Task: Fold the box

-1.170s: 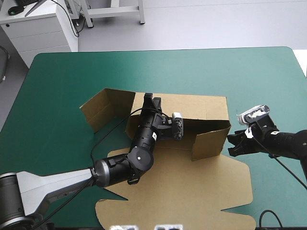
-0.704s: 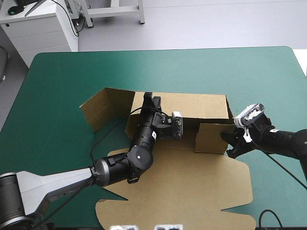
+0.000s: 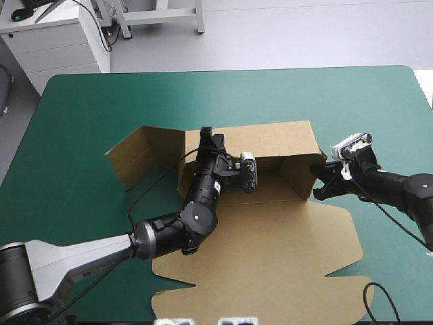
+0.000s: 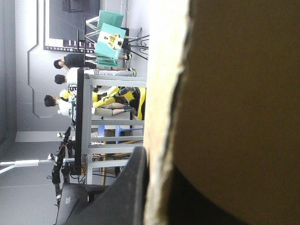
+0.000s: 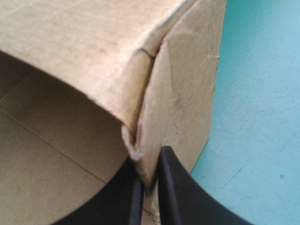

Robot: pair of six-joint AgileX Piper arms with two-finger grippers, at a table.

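The brown box [image 3: 270,237] lies mid-table as a cut sheet, its lid flat toward the near edge and its far wall [image 3: 270,141] raised. My left gripper [image 3: 208,139] is shut on the far wall's top edge near its left end; in the left wrist view the board's edge [image 4: 161,117] stands between my fingers [image 4: 133,187]. My right gripper [image 3: 316,177] is shut on the box's right corner. In the right wrist view the side flap [image 5: 183,93] and the wall's folded corner [image 5: 136,136] are pinched between my fingers [image 5: 166,187].
A loose left side flap [image 3: 139,156] of the box stands angled out over the teal-green cover [image 3: 81,108]. A white cabinet [image 3: 54,40] sits beyond the far left corner. Bare cover lies along the far side and right of the box.
The right side flap has swung inward against the far wall, carried by my right gripper moving left and away. The whole sheet has shifted slightly; the left gripper keeps its hold.
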